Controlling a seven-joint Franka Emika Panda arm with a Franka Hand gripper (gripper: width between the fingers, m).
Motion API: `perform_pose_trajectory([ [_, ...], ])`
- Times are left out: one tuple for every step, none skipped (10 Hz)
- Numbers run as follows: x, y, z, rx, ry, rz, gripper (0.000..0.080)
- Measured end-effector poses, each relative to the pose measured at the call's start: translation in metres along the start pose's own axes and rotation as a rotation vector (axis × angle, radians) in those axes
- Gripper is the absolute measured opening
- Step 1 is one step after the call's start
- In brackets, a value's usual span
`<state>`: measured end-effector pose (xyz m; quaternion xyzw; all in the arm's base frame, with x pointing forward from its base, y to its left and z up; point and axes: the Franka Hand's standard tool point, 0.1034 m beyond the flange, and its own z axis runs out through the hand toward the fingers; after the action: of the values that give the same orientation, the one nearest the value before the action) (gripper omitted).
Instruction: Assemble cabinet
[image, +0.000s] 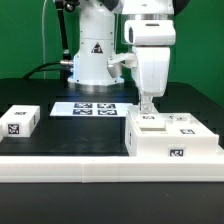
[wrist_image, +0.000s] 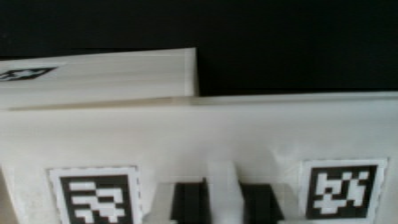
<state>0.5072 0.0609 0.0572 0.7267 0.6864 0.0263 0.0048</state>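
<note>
Cabinet (image: 172, 137) sits on the dark table (image: 35, 98) at the exterior view's right, close to the front. It is the big white box, tags up and one tag on the front face, with its long axis running across that view. It lies directly under me: my gripper (image: 148, 110) points straight down and meets a separate white panel at its top, at the end toward the exterior view's left. There is only one arm, so nearness is no question. In the wrist view this panel (wrist_image: 214, 130) fills the near field, with a tag on either side of my gripper (wrist_image: 222, 200). My fingers (wrist_image: 187, 200) are drawn nearly together with a thin white strip between them. I judge them pinched on a thin raised part of the panel, though which part is too blurred to tell. The coming move looks like straight up or a slide along the top, and nothing stands over it. Beyond the panel in the wrist view lies a second white piece (wrist_image: 107, 75) with a tag at its edge; I can't tell which part it is. The marker board (image: 97, 107) is flat just behind, apart from the cabinet. The small white block (image: 20, 121) is well apart at the exterior view's left. The robot base (image: 92, 55) is at the rear and a long white ledge (image: 80, 166) runs along the front.
</note>
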Motion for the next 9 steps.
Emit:
perform_pose_trajectory([
  [0.0, 0.0, 0.0, 0.0, 0.0, 0.0, 0.0071],
  [0.0, 0.0, 0.0, 0.0, 0.0, 0.0, 0.0071],
  [0.0, 0.0, 0.0, 0.0, 0.0, 0.0, 0.0071],
  [-0.001, 0.002, 0.0, -0.001, 0.001, -0.005, 0.0071],
  [-0.001, 0.011, 0.0, -0.01, 0.004, -0.012, 0.0071],
  [-0.001, 0.02, 0.0, -0.015, 0.006, -0.017, 0.0071],
  [-0.001, 0.033, 0.0, -0.018, 0.006, -0.027, 0.0071],
  [0.0, 0.045, 0.0, -0.024, 0.009, -0.024, 0.0071],
  [0.001, 0.054, 0.0, -0.031, 0.012, -0.021, 0.0071],
])
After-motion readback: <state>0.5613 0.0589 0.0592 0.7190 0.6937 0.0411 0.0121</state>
